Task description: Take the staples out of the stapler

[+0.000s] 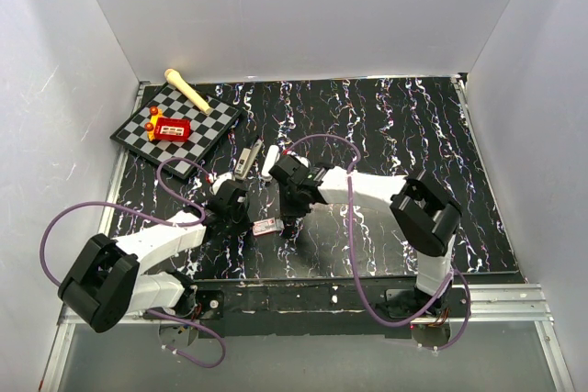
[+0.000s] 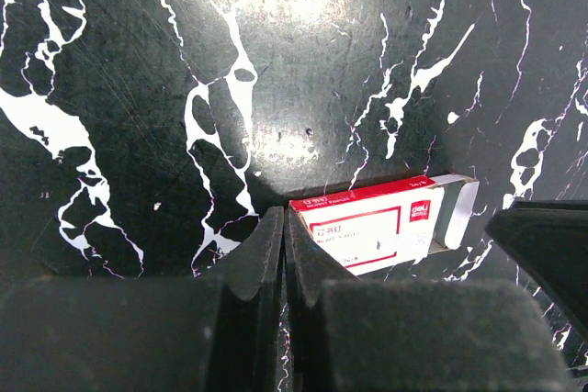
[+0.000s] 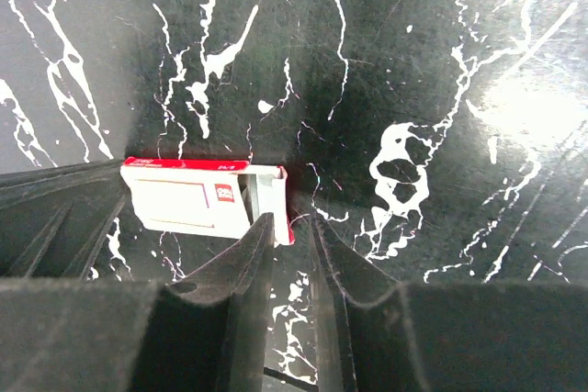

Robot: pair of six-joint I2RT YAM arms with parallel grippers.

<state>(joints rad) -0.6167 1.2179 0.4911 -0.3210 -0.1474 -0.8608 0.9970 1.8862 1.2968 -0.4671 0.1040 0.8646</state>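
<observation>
1. Step in hand, my read: drop-off at the box, not work at the stapler. I can't confirm the strip has landed.
2. Next move: close the right gripper at the box's open end, staying low, then check the stapler is empty.
3. Count, left to right: one checkerboard [image 1: 213, 124], carrying one cream stick [image 1: 188, 89] and one red piece [image 1: 172, 128].
4. One stapler [image 1: 246, 159] – lying just off the board's right corner, behind both grippers, touched by neither.
5. Left gripper [image 2: 283, 227] – fingers pressed together, holding nothing, tips just beside the box's closed end.
6. One staple box [image 2: 367, 227], red and white, flat on the table between the grippers, with its tray slid partly out.
7. Right gripper [image 3: 289, 227] – fingers slightly apart at the tray end, nothing visible between them.
8. Staples: none discernible.
</observation>
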